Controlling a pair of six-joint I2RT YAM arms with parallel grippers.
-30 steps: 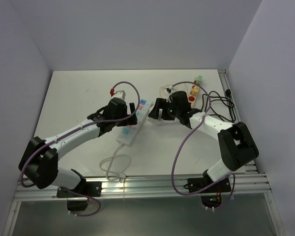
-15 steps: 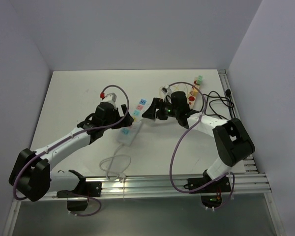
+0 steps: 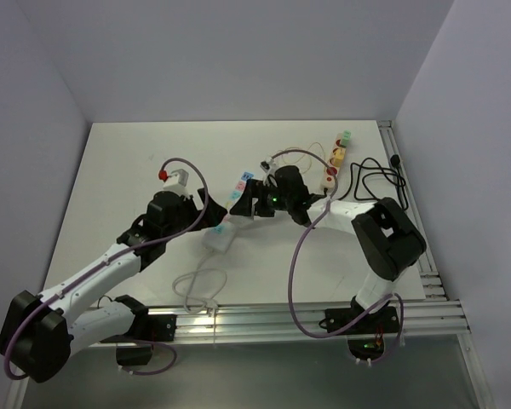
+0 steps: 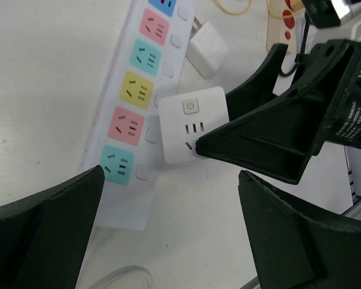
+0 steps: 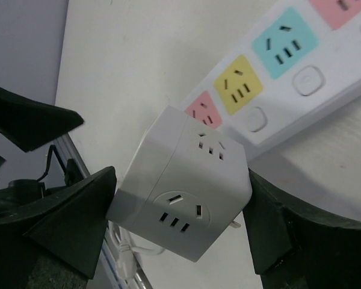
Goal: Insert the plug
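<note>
White tabletop [image 3: 119, 162] fills the scene, boxed in by pale lilac walls [image 3: 238, 60] on the left, far and right sides, with metal rails [image 3: 264, 319] along the near edge where both arms are bolted. The widest stretch of bare surface lies at the far left and far middle. The far right corner is crowded by a second strip [image 3: 334, 160] and a looped black cable [image 3: 376, 181]. A white power strip [image 4: 132, 93] with pink, teal and yellow sockets lies diagonally at the table's centre, its cord curling towards the near rail. The left arm stretches low from the near left corner towards the strip. The left gripper [image 4: 171, 174] hangs well above the strip's near end, its fingers spread wide with nothing between them. The right arm rises from the near right, bends at the elbow by the right edge, and reaches leftward across the table. The right gripper [image 3: 245, 204] pinches a white plug cube [image 5: 174, 205] between its two black fingers. The cube is tilted, right at the strip's button edge and overlapping a pink socket, with one metal prong showing underneath. Whether it touches the strip cannot be told. A small white adapter [image 4: 206, 53] lies beside the strip's far half.
</note>
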